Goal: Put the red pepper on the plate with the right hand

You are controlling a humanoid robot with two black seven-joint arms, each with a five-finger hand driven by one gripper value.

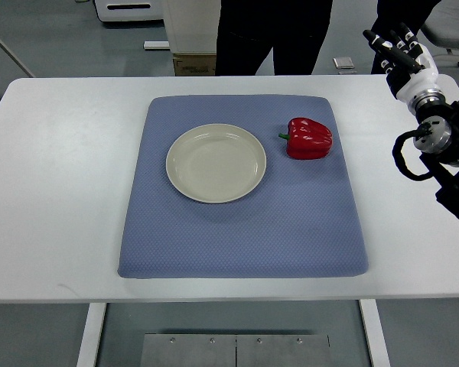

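A glossy red bell pepper [309,138] with a short green stem lies on its side on a blue textured fabric mat [245,229], at about two o'clock from the mat's middle. Its stem points toward nine o'clock, at the round cream-coloured ceramic plate [187,183] that sits just beside it, the two close but apart. The plate is bare and lies near the mat's centre, a little toward eleven o'clock. The mat is spread on a white rectangular table [53,199].

The right hand [400,53], white with black finger segments, is raised at the table's far right corner, its arm entering from the picture's right edge. Its fingers [384,42] are spread and loosely extended, pointing toward ten or eleven o'clock, and they grip nothing. From the hand, the pepper lies at roughly eight o'clock, well apart from it, with bare table and the mat's right edge between them.

Beyond the table's far edge, at twelve o'clock, the dark-trousered legs of a person [249,38] stand beside a small cardboard box [193,64] on the floor.
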